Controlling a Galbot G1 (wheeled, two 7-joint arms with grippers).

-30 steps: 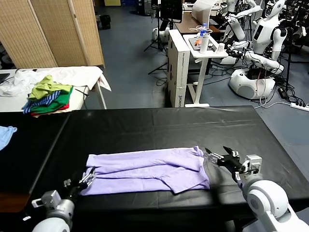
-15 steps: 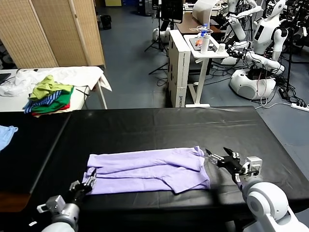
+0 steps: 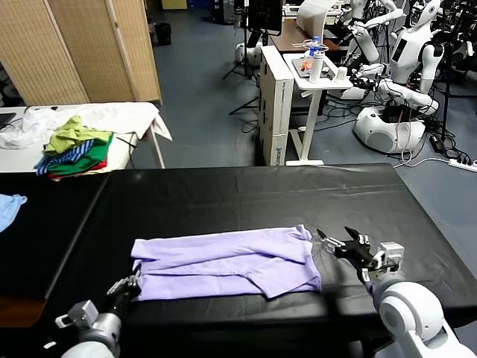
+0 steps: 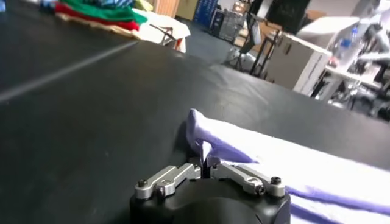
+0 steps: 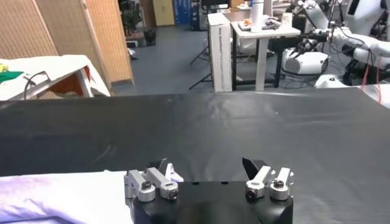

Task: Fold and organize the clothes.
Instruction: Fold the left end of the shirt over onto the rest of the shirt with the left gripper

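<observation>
The lavender T-shirt lies folded lengthwise on the black tabletop. The left claw pinches the shirt's left edge about midway, while the right claw hovers spread just beside its right end.

Even, diffuse overhead room light fills the head view, bright on the grey floor and dimmer on the black surface, which shows only a faint sheen and soft creases. The lavender T-shirt casts a thin, soft shadow along its near edge. In the left wrist view the far background is out of focus and the tool body at the frame edge looks blurred, while the right wrist view stays fairly crisp.
</observation>
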